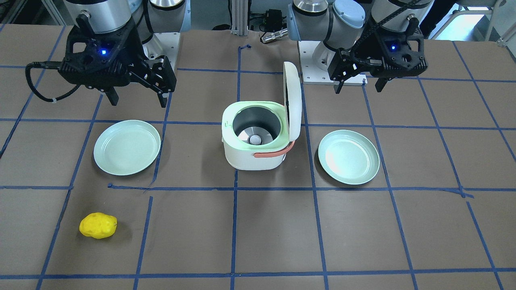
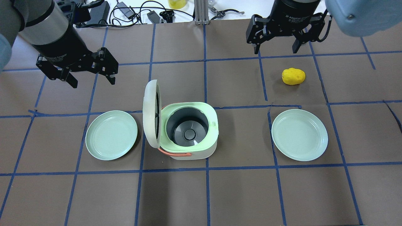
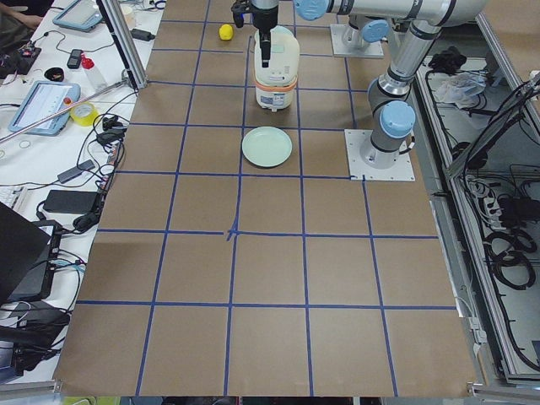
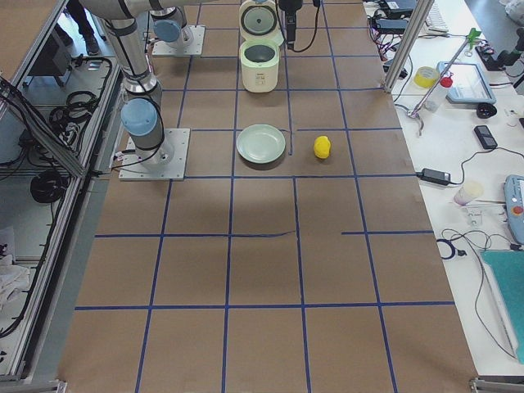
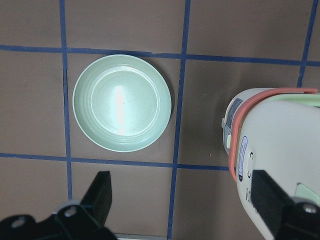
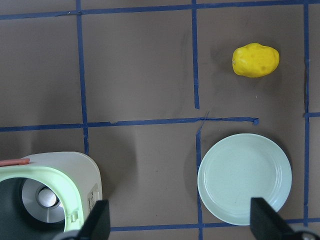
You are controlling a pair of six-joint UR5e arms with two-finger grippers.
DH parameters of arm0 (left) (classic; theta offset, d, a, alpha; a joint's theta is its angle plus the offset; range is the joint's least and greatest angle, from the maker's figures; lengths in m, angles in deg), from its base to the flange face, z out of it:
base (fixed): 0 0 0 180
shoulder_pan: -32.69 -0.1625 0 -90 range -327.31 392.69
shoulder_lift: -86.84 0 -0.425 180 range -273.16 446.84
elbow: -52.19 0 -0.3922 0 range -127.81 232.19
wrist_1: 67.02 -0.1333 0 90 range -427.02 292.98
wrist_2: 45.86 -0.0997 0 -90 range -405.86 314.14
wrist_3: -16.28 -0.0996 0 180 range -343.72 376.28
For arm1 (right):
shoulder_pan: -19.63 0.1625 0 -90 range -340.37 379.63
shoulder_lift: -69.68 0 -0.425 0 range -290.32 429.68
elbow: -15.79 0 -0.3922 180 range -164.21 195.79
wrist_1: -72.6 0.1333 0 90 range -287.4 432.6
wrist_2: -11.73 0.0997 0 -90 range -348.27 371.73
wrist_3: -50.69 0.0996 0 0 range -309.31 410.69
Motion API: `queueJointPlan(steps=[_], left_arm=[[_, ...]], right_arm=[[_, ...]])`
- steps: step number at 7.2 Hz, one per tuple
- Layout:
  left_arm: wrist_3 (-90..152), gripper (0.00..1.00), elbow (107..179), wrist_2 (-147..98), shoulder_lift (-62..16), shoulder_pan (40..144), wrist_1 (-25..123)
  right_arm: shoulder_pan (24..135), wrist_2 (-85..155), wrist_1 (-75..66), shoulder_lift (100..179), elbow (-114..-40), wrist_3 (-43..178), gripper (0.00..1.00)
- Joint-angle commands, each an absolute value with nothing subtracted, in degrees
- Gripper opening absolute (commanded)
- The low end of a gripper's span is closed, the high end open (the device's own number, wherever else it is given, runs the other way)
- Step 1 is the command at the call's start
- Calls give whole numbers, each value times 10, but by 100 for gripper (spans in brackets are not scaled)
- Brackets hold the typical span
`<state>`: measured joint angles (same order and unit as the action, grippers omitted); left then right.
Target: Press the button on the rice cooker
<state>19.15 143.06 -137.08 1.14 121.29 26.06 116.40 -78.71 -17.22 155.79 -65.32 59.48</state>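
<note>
Cooker [image 2: 194,153]: table centre, lid [image 2: 149,119] stood upright on the left-arm side. Button [image 5: 306,192]: on the lid's outer face, partly behind a finger in the left wrist view. Left gripper [image 2: 93,82]: jaws spread, empty, above the table near the lid. Right gripper [image 2: 276,50]: jaws spread, empty, well apart from the cooker. Plates [image 2: 111,135] [image 2: 300,135]: one each side of the cooker.

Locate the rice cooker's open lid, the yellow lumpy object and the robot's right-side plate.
open lid [image 2: 149,114], overhead exterior view, pale outer side
yellow lumpy object [image 2: 293,76], overhead exterior view, its centre
right-side plate [image 2: 300,135], overhead exterior view, bare centre
</note>
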Motion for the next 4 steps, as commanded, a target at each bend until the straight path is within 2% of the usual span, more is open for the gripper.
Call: queueJointPlan(steps=[1,4], left_arm=[[192,100,1431,-1371,11,1213,261],[192,100,1431,-1371,11,1213,261]], right_arm=[[1164,-785,-170,1558,-653,595,100],[1164,-788,-177,1558,-654,597,100]])
